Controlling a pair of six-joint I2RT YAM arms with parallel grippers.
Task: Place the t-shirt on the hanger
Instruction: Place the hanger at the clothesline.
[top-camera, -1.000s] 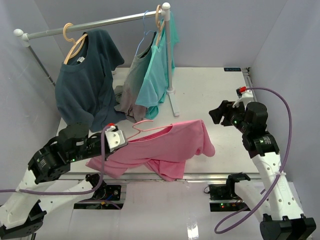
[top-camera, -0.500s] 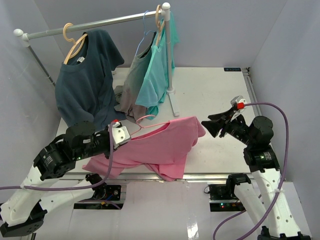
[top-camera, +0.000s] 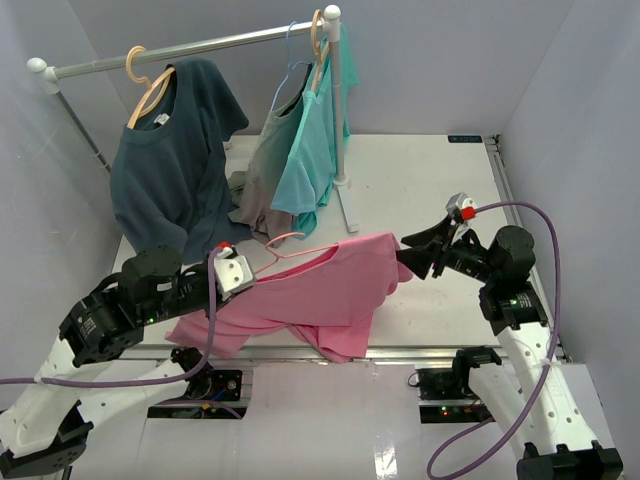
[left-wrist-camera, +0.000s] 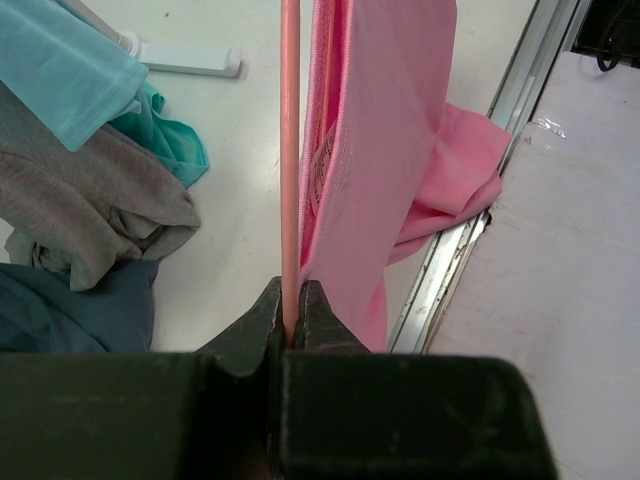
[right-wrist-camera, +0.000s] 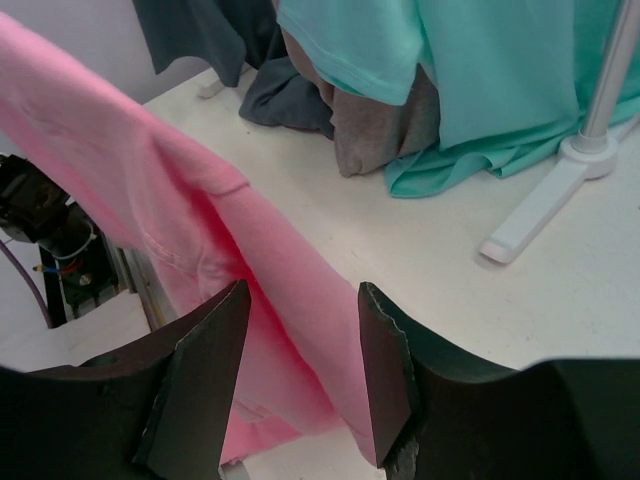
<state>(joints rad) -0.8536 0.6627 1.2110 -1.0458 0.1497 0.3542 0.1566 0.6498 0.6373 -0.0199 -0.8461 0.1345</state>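
Note:
The pink t-shirt (top-camera: 320, 290) hangs draped from the thin pink hanger (top-camera: 283, 243) over the table's front edge. My left gripper (top-camera: 237, 272) is shut on the hanger's wire (left-wrist-camera: 290, 150), and the t-shirt (left-wrist-camera: 380, 150) hangs just right of that wire. My right gripper (top-camera: 408, 250) is at the shirt's right sleeve end. In the right wrist view its jaws (right-wrist-camera: 300, 370) stand apart, with a fold of the t-shirt (right-wrist-camera: 150, 220) running between the fingers (right-wrist-camera: 385, 370). Whether the hanger's arm sits inside the shirt is hidden.
A clothes rail (top-camera: 190, 47) at the back carries a dark navy shirt (top-camera: 175, 160) on a wooden hanger, then a grey shirt (top-camera: 262, 180) and a turquoise shirt (top-camera: 315, 150). The rail's white foot (top-camera: 348, 210) stands mid-table. A metal strip (top-camera: 430, 349) edges the table front.
My right gripper has swung left to the shirt's right sleeve and its jaws have narrowed around the fabric. The sleeve still hangs clear of the table. The left gripper holds the hanger almost unmoved.

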